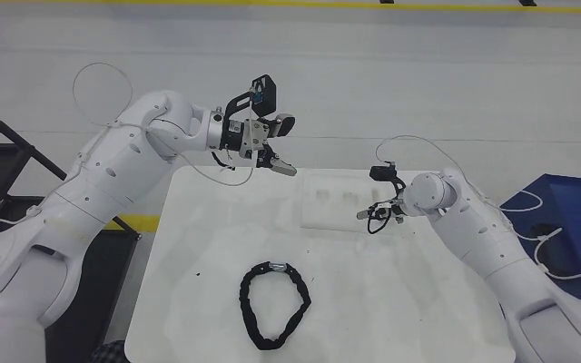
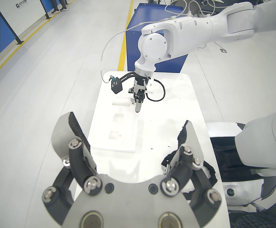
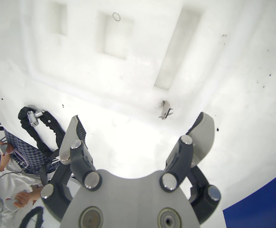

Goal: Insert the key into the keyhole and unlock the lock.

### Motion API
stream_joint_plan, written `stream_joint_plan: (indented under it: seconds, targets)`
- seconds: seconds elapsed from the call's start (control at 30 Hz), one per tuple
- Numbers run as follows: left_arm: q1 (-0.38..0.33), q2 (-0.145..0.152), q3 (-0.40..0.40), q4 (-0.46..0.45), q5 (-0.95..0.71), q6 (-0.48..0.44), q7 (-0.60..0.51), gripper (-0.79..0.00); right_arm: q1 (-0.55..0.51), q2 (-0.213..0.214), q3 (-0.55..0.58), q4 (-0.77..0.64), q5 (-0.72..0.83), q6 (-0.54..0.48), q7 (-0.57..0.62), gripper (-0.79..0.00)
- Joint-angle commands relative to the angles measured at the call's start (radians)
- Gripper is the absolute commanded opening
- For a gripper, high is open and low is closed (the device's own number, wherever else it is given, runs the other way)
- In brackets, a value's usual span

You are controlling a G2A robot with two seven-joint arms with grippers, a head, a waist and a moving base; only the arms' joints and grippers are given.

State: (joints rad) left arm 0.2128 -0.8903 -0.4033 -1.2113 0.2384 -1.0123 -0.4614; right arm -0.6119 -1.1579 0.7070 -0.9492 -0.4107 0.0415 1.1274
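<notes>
A black chain lock (image 1: 274, 306) lies in a loop on the white table (image 1: 418, 309), its silver cylinder (image 1: 275, 267) at the far side of the loop. The right wrist view shows the chain (image 3: 46, 133), the cylinder's keyhole end (image 3: 33, 119), and a small metal key (image 3: 165, 111) standing upright in the foam tray, just inside its edge. My right gripper (image 3: 140, 127) hangs open above the table, just short of the key, and it is also in the top view (image 1: 369, 216). My left gripper (image 2: 129, 131) is open and empty, held high near the middle of the table's far edge.
A white foam tray (image 1: 340, 201) with several recesses lies at the back of the table; a thin metal ring (image 3: 116, 16) rests in one recess. A blue cabinet (image 1: 549, 195) stands past the table's right side. Floor surrounds the table.
</notes>
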Motion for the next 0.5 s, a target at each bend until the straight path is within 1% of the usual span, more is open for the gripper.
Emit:
stream_joint_plan:
  seconds: [0.0,0.07,0.13,0.17,0.2,0.23,0.27,0.33,0.4,0.47]
  targets:
    - [0.0,0.0,0.0,0.0,0.0,0.0,0.0,0.0,0.002,-0.003,-0.004,0.001,-0.01,0.016,0.003,0.0]
    - [0.0,0.0,0.0,0.0,0.0,0.0,0.0,0.0,0.004,-0.006,-0.008,0.001,-0.018,0.028,0.008,0.0]
    - [0.0,0.0,0.0,0.0,0.0,0.0,0.0,0.0,0.007,-0.01,-0.014,0.001,-0.027,0.042,0.019,-0.105]
    - [0.0,0.0,0.0,0.0,0.0,0.0,0.0,0.0,0.01,-0.012,-0.018,0.001,-0.034,0.048,0.024,-0.129]
    - [0.0,0.0,0.0,0.0,0.0,0.0,0.0,0.0,0.012,-0.014,-0.023,0.0,-0.044,0.051,0.029,-0.182]
    - [0.0,0.0,0.0,0.0,0.0,0.0,0.0,0.0,0.015,-0.017,-0.028,0.0,-0.051,0.055,0.031,-0.299]
    - [0.0,0.0,0.0,0.0,0.0,0.0,0.0,0.0,0.016,-0.02,-0.03,0.001,-0.051,0.058,0.031,-0.329]
    - [0.0,0.0,0.0,0.0,0.0,0.0,0.0,0.0,0.021,-0.024,-0.038,0.01,-0.067,0.073,0.034,-0.366]
    - [0.0,0.0,0.0,0.0,0.0,0.0,0.0,0.0,0.026,-0.03,-0.044,0.02,-0.08,0.092,0.034,-0.348]
    - [0.0,0.0,0.0,0.0,0.0,0.0,0.0,0.0,0.031,-0.035,-0.052,0.029,-0.101,0.118,0.03,-0.354]
